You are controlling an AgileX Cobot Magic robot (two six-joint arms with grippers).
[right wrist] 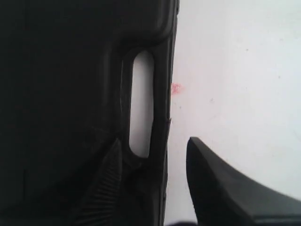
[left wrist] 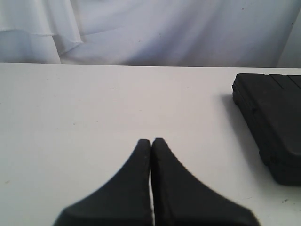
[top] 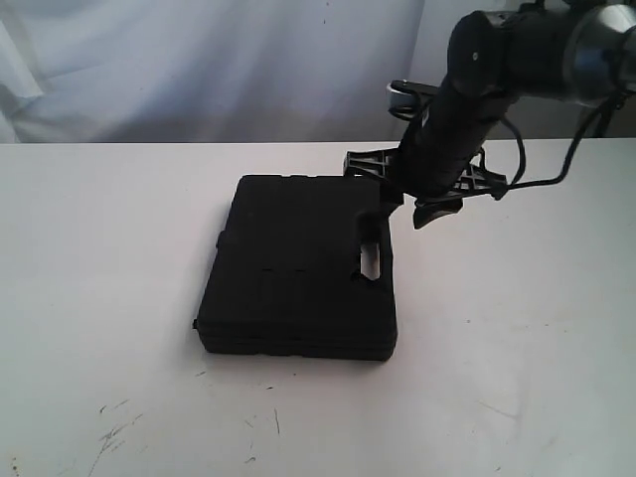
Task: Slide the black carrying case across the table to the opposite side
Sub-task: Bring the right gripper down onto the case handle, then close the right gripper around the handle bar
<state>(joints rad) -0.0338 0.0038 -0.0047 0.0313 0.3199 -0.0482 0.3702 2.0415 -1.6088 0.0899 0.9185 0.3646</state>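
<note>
- Two grippers show: the left gripper (left wrist: 151,140) has its fingers pressed together on nothing, above bare table (left wrist: 70,117) (the case (left wrist: 270,122) lies off to one side).
- The right gripper (right wrist: 155,141) is partly open, one finger over the case's top and the other outside the handle (right wrist: 160,117).
- Seen from the exterior view, the case lies flat near the table's middle, handle toward the right arm.
- A pink spot (right wrist: 176,88) sits just beside the handle.

A pale white fabric backdrop (top: 199,60) hangs across the whole background of the exterior view, softly creased, and in the left wrist view it gathers into deeper draped folds (left wrist: 61,35) toward one side.
</note>
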